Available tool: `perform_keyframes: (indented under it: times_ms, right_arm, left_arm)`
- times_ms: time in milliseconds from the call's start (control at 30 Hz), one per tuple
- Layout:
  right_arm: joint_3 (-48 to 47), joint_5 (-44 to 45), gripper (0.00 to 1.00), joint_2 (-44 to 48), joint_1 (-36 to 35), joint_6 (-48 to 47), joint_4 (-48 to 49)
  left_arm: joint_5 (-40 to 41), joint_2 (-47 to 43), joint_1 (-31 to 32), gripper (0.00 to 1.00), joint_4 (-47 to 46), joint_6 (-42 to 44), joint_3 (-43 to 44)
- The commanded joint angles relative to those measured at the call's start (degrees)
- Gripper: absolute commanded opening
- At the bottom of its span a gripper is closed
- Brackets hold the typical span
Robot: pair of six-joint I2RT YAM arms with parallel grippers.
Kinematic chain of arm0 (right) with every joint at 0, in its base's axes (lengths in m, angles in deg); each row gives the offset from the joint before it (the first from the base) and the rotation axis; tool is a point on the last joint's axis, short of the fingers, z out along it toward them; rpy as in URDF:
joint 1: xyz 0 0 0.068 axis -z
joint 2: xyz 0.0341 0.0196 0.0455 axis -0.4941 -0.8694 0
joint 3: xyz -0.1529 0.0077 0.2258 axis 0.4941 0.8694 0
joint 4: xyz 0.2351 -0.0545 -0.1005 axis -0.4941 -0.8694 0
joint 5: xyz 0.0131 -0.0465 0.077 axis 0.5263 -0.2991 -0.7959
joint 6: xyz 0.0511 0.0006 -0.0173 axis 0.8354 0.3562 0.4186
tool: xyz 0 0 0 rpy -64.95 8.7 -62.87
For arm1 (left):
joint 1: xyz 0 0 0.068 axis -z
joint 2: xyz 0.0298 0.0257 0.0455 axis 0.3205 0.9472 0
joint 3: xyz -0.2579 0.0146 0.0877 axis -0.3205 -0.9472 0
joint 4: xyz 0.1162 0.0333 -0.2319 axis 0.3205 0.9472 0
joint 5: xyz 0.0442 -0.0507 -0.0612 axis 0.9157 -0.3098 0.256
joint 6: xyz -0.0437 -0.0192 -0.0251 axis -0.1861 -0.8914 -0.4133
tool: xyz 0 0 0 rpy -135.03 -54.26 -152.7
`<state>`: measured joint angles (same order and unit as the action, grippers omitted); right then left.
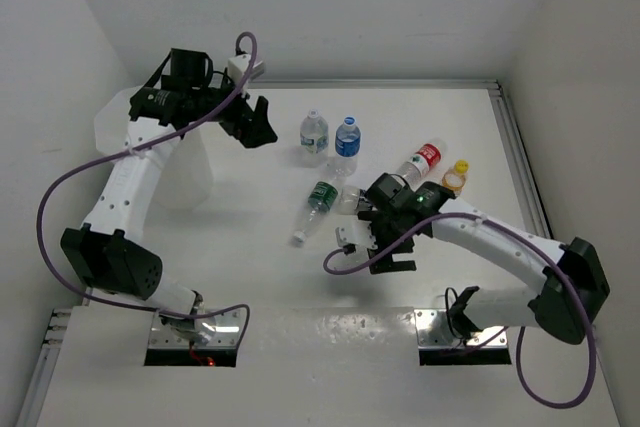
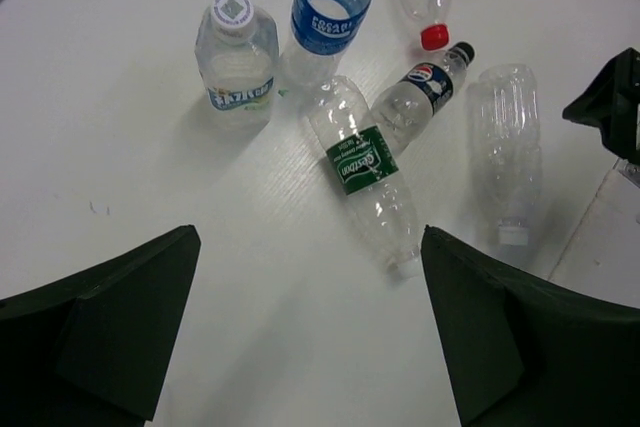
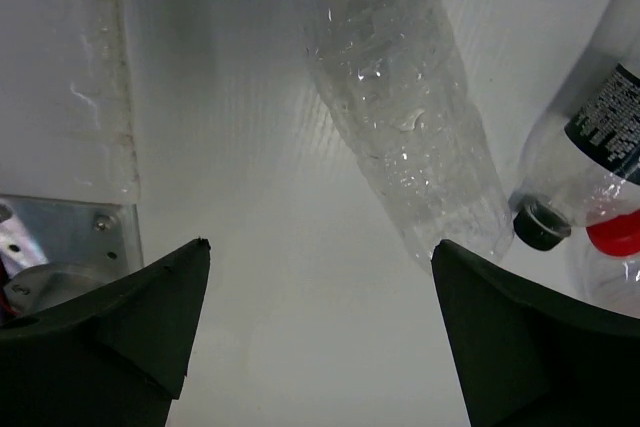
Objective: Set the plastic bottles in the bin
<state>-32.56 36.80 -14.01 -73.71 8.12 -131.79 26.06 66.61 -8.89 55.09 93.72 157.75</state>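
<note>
Seven plastic bottles [image 1: 350,172] are grouped at the middle of the desk [image 1: 250,267], none in the bin [image 1: 195,172]
- Far side, upright: pale-labelled bottle [image 1: 313,135], with the blue-labelled bottle [image 1: 347,139] just beside it
- Nearer, on its side: green-labelled bottle [image 1: 320,199], cap toward the arm bases
- Beside that lies the black-capped Pepsi bottle [image 2: 425,92], then the unlabelled crushed bottle [image 2: 508,152]; both sit partly under the right wrist in the top view
- Further right, the red-labelled bottle [image 1: 422,160] lies flat, with the short yellow-capped bottle [image 1: 456,178] just beyond it
- The bin is translucent white and stands at the left, well apart from the bottles, half hidden under the left arm

Right arm reaches in low from the right, elbow out, wrist bent down over the crushed bottle. The right fingers [image 3: 110,337] are spread wide and grip nothing. The bottle's base end is just beside one fingertip; cannot tell if they touch

Left arm arches high over the bin, wrist turned toward the bottles. The left fingers [image 2: 120,327] are fully apart, empty, well above the desk

Purple cables [image 1: 50,197] loop from each arm. The desk is white and matte, with an aluminium rail [image 1: 520,147] along the far and right edges and metal base plates [image 1: 195,332] at the near edge. White walls [image 1: 400,7] close in on three sides
</note>
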Motion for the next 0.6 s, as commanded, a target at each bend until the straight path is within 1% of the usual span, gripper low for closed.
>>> perform_keyframes:
  times_ms: [0,167,233,367,433,500,533,567]
  right_arm:
    - [3.57,3.74,0.90,-1.35,-1.34,-5.62,8.67]
    - [7.36,4.44,0.92,-5.22,0.59,-9.22,18.78]
    - [9.12,4.53,0.92,-6.45,0.94,-11.06,20.29]
    - [13.34,6.11,0.92,-8.83,1.29,-13.36,29.23]
    - [15.01,6.29,0.92,-10.49,1.38,-14.14,31.62]
    - [15.45,6.29,0.83,-11.73,1.99,-13.98,32.86]
    - [15.80,6.20,0.77,-12.34,2.17,-13.45,34.52]
    - [15.55,6.03,0.71,-12.35,2.69,-13.10,34.88]
  left_arm:
    - [-1.97,-3.31,0.39,1.00,0.05,1.73,-1.15]
    - [-1.97,-3.84,0.39,1.00,0.05,3.05,-3.95]
    - [-1.97,-4.37,0.39,1.00,0.05,3.58,-4.48]
    - [-1.97,-4.37,0.39,0.99,0.05,4.10,-5.54]
    - [-1.97,-4.37,0.39,0.99,0.05,4.11,-5.54]
    - [-1.97,-4.89,0.39,0.95,0.05,4.11,-6.07]
    - [-1.97,-4.89,0.39,0.95,0.05,4.11,-6.59]
    - [-1.97,-5.59,0.39,0.92,0.05,3.59,-6.60]
